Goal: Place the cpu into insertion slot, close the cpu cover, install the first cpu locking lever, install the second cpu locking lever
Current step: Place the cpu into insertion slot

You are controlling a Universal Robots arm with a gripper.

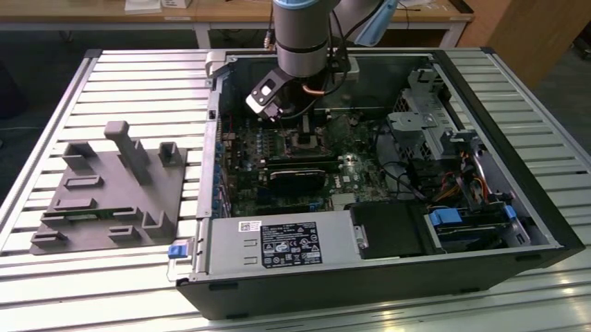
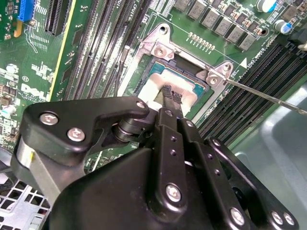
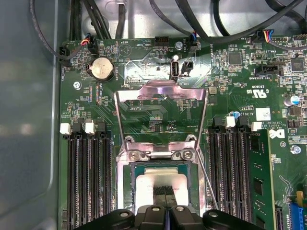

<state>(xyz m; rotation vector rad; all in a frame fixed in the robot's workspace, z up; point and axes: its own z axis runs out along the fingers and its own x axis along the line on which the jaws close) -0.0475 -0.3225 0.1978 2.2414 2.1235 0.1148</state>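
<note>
Reaching steeply down, end effector [image 3: 165, 190] pinched shut, tips seemingly touching the seated cpu [image 3: 145, 184].

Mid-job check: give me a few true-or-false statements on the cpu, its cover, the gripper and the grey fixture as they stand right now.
1. The cpu lies in the insertion slot. True.
2. The cpu cover is closed over the cpu. False: it is swung open, away from the slot.
3. The gripper is at the cpu with its tips shut. True.
4. The grey fixture sits inside the computer case. False: it lies on the table, to the exterior view's left of the case.
</note>
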